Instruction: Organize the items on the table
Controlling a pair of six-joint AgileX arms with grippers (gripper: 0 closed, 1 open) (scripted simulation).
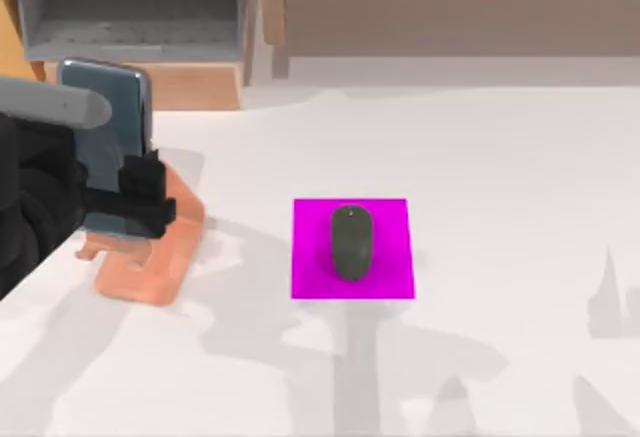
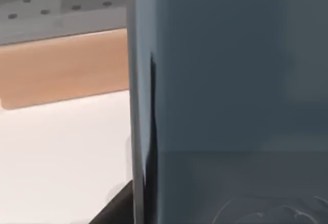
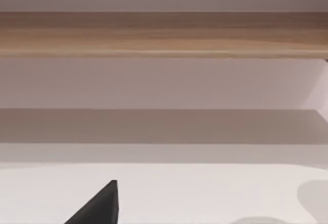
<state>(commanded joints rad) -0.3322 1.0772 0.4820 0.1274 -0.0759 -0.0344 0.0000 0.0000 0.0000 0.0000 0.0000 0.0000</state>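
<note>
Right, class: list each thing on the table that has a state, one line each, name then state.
smartphone: upright, tilted over the phone stand, held by the left gripper.
phone stand: on the table, under the smartphone.
mouse: lying on the pad, untouched.
pad: flat on the table.
left gripper: fingers shut on the smartphone.

I count one phone (image 1: pixel 105 122), one mouse (image 1: pixel 351 242), one pink pad (image 1: pixel 385 275) and one orange stand (image 1: pixel 150 272) on one white table (image 1: pixel 500 177). One shelf unit (image 1: pixel 180 17) sits behind. One arm (image 1: pixel 40 172) shows.
</note>
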